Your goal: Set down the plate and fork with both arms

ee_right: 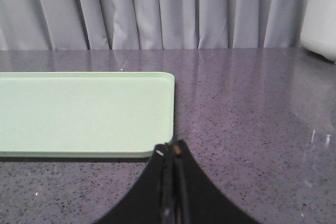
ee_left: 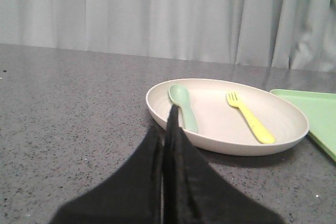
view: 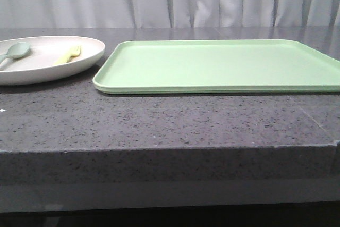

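Cream plate [view: 90, 51] sits left of the green tray [view: 223, 67], yellow fork [ee_left: 250, 117] and spoon [ee_left: 184, 106] lying in it. Left gripper [ee_left: 172, 124] and right gripper [ee_right: 172, 153] look pressed together, apparently empty.

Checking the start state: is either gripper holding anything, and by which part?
Nothing is held. Left gripper and right gripper are both shut and empty; fork lies on the plate.

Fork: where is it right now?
In the front view the fork lies inside the plate at far left, right of the spoon, left of the tray.
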Robot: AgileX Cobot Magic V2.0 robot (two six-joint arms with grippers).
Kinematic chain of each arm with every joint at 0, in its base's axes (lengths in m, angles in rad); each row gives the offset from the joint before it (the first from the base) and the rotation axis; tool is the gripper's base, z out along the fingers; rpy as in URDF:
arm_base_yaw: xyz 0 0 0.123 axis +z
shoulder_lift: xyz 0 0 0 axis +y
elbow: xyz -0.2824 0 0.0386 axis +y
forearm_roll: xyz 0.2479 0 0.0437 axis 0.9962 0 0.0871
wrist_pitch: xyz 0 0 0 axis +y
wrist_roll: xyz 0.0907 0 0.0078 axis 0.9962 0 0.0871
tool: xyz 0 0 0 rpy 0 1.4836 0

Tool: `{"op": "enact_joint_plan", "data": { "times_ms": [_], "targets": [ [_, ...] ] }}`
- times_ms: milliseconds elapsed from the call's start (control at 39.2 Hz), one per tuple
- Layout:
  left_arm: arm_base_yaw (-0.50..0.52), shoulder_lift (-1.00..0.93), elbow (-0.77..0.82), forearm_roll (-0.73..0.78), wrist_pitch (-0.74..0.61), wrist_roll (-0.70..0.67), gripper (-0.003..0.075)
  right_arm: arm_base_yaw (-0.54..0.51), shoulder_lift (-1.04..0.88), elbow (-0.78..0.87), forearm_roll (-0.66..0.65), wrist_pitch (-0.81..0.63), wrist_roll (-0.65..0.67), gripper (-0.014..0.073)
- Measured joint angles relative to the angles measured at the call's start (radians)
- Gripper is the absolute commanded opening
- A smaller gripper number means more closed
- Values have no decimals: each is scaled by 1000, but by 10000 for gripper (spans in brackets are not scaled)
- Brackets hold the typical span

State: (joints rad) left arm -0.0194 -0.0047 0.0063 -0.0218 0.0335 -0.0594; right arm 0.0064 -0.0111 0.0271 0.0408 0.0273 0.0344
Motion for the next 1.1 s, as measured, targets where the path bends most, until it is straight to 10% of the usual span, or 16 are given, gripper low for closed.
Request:
{"op": "enact_joint_plan", "data": {
  "times_ms": [281, 791, 1098],
  "targets": [
    [0, 0, -16, 0, -33, 0, -18, 0, 0, 0, 0, -38, 0, -102],
    [0, 193, -592, -2, 436, 2, -18, 0, 130, -458, 0, 301, 0, -102],
    [0, 369, -643, 0, 473, 2, -18, 0, 351, -544, 0, 425, 0, -102]
  ]
}}
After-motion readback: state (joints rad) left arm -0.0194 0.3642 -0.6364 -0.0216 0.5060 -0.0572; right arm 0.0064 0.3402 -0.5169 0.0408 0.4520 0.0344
